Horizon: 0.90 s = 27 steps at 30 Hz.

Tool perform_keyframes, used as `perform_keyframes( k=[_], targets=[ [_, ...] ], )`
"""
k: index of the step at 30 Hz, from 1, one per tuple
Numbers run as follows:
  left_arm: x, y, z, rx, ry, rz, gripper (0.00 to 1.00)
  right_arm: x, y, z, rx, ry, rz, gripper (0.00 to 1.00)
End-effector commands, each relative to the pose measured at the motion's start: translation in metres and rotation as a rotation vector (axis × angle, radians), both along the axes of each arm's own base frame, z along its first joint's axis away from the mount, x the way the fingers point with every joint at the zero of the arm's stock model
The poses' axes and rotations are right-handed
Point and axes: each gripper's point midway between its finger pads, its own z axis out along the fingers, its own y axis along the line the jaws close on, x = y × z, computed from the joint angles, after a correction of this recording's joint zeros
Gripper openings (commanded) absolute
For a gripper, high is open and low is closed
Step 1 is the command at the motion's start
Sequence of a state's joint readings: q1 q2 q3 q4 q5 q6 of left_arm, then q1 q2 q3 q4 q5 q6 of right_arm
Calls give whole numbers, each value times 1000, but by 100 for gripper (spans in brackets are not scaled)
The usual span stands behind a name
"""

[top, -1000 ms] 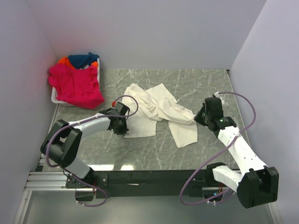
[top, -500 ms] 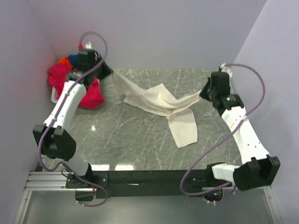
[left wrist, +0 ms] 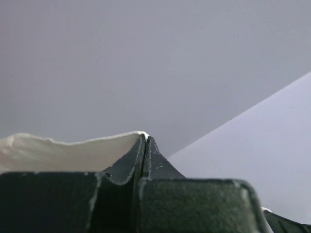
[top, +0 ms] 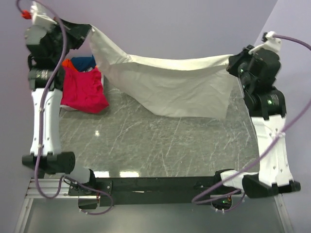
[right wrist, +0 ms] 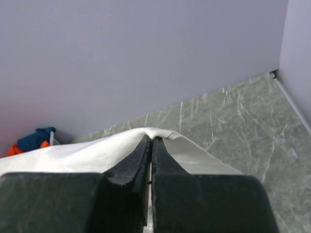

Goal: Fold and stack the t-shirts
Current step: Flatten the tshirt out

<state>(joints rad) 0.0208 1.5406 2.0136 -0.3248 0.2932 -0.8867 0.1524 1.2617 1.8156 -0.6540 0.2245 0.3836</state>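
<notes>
Item: large cream soft-cloth t-shirt [top: 170,87], strung across the upper frame. My left gripper [top: 88,30] and right gripper [top: 233,64] are both clamped on its top edge. Likely light, limp and sagging; best taken at the corners.

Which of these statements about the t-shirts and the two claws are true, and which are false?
1. The cream t-shirt hangs spread between the left claw and the right claw. True.
2. The left claw is open. False: it is shut on the cream t-shirt's edge.
3. The pink t-shirt lies at the back left of the table. True.
4. The cream t-shirt lies folded on the table. False: it is held up, unfolded.
</notes>
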Motion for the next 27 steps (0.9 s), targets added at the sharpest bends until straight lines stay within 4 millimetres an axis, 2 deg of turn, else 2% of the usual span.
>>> perform_keyframes(
  k=[1, 2, 3, 4, 5, 6, 7, 9, 11, 14, 15, 17, 18, 20, 21, 23, 24, 25, 26, 27],
  targets=[
    [-95, 4, 100, 25, -331, 21, 0, -50, -12, 50, -22, -153, -12, 0],
    [-107, 6, 107, 37, -354, 36, 0, -72, -17, 63, -20, -205, -18, 0],
    [-130, 7, 121, 48, -402, 53, 0, -81, -19, 70, -20, -232, -23, 0],
    [-141, 9, 127, 72, -427, 70, 0, -101, -23, 79, -25, -273, -29, 0],
    [-151, 10, 132, 79, -446, 80, 0, -110, -25, 83, -27, -292, -34, 0],
    [-170, 11, 142, 86, -482, 94, 0, -120, -28, 88, -29, -312, -43, 0],
    [-179, 11, 147, 101, -505, 101, 0, -135, -33, 98, -32, -348, -56, 0],
    [-199, 11, 157, 112, -548, 109, 0, -150, -39, 106, -35, -374, -78, 0],
    [-210, 9, 164, 121, -574, 103, 0, -168, -46, 119, -30, -418, -105, 0],
    [-220, 4, 175, 118, -621, 73, 0, -178, -48, 129, -17, -451, -111, 0],
    [-215, 2, 174, 113, -614, 62, 0, -177, -48, 131, -15, -458, -111, 0],
    [-206, -2, 170, 101, -599, 25, 0, -164, -46, 122, -16, -429, -111, 0],
    [-190, -4, 160, 97, -564, 6, 0, -149, -44, 109, -23, -396, -109, 0],
    [-174, -11, 149, 89, -535, -46, 0, -133, -42, 93, -26, -362, -112, 0],
    [-152, -14, 132, 83, -484, -69, 1, -117, -40, 76, -30, -328, -110, 0],
    [-129, -19, 113, 79, -433, -106, 0, -101, -37, 60, -33, -292, -107, 0],
    [-106, -22, 92, 79, -372, -127, 0, -89, -35, 47, -36, -268, -105, 0],
    [-94, -24, 81, 103, -350, -125, 0, -84, -34, 41, -39, -256, -106, 0],
    [-86, -36, 71, 120, -332, -146, 0, -75, -33, 33, -44, -235, -106, 0],
    [-64, -37, 51, 138, -264, -121, 1, -69, -33, 28, -47, -227, -107, 0]
  ],
)
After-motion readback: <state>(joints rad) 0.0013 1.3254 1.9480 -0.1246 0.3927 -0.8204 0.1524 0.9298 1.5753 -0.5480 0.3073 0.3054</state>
